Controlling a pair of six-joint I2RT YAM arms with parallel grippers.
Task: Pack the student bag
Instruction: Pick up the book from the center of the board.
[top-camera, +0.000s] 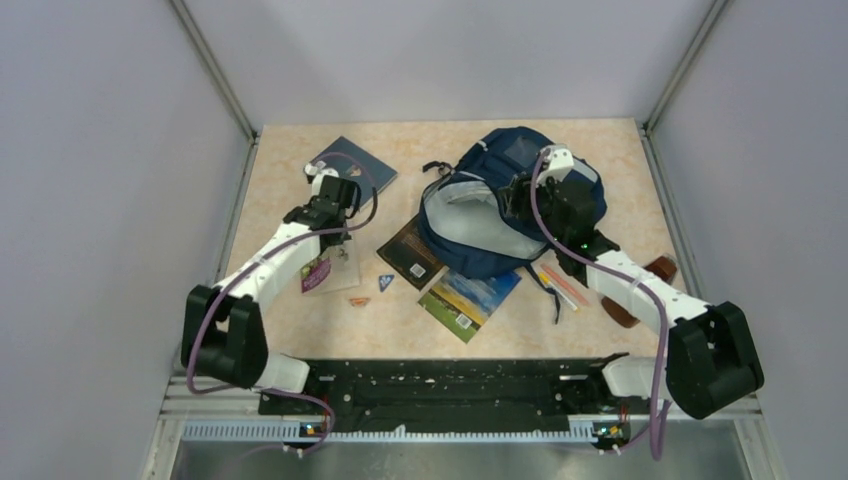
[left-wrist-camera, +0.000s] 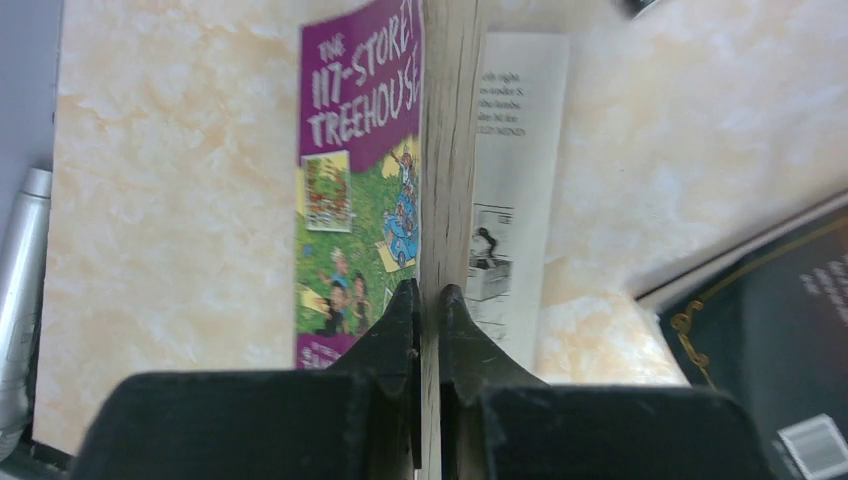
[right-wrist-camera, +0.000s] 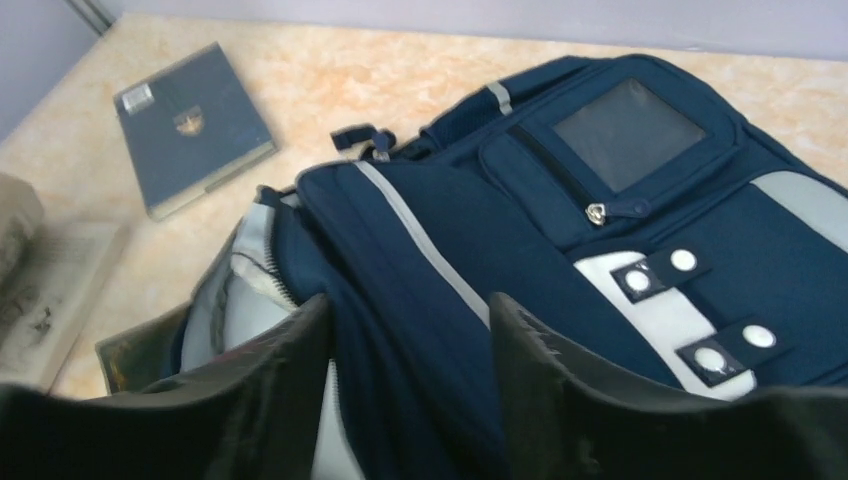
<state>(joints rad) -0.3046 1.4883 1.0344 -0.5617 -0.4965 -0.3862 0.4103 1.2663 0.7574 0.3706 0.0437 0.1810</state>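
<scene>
Left wrist shows the left gripper (left-wrist-camera: 428, 295) clamped on the purple paperback (left-wrist-camera: 360, 150) (a Treehouse title), while the right gripper (right-wrist-camera: 410, 305) stands parted over the student bag (right-wrist-camera: 560, 230).

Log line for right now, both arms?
left gripper: shut on purple book | right gripper: open, astride student bag edge | main compartment: unzipped

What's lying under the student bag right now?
Two books stick out from beneath the student bag: a brown book at its left and a landscape-cover book at its near edge. The bag covers their far parts and anything else beneath it.
</scene>
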